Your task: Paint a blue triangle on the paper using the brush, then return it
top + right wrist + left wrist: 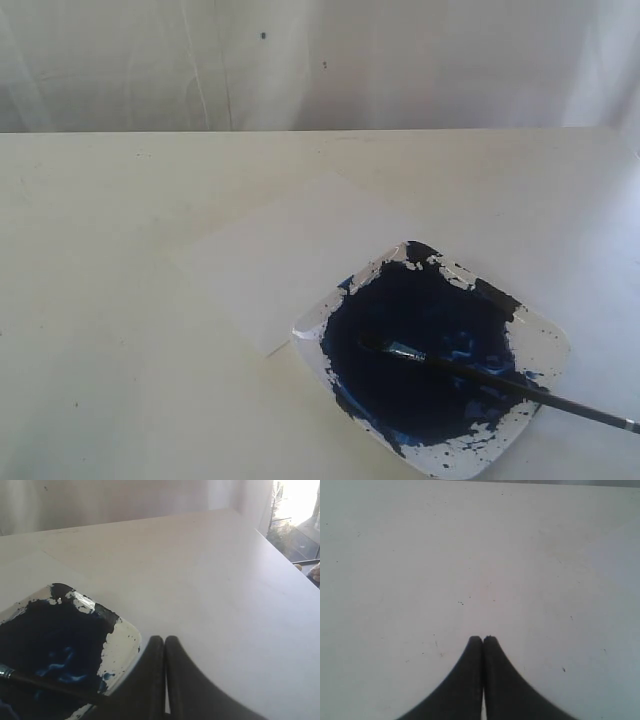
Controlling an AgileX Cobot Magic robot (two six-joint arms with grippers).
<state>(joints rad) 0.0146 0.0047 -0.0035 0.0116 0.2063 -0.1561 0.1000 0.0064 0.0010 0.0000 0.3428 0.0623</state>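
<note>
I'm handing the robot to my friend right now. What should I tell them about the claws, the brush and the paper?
Left claw: shut, holding nothing, over bare table.
Right claw: shut, holding nothing, just beside the paint dish.
The brush: lying in the dish, bristles in the blue paint, handle poking out over the rim.
The paper: flat on the table next to the dish, no paint visible on it.
Done: nothing yet, no blue triangle is showing.
Left: pick up the brush, paint the triangle on the paper, put the brush back.
</note>
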